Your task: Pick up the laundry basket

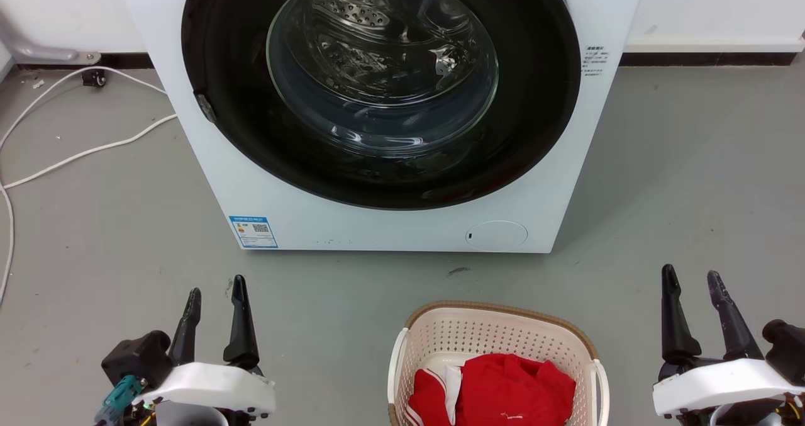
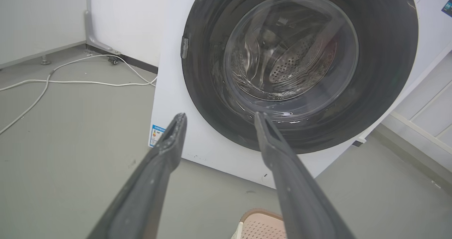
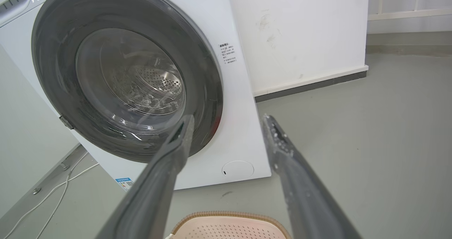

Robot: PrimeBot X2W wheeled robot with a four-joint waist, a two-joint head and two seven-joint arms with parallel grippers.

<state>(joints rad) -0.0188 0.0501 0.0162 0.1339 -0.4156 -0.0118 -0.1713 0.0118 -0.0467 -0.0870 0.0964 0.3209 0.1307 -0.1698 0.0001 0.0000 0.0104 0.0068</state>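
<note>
Sitting upright, laundry basket [image 1: 497, 335], opening upward

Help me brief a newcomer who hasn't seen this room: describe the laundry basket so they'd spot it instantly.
Find the big white washing machine with the round dark door. On the grey floor just in front of it sits the laundry basket. It alone is small, cream and perforated, with a brown rim and red clothes inside.

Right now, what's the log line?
left end effector open | right end effector open | laundry basket on floor, ungrasped, red clothes inside
</note>
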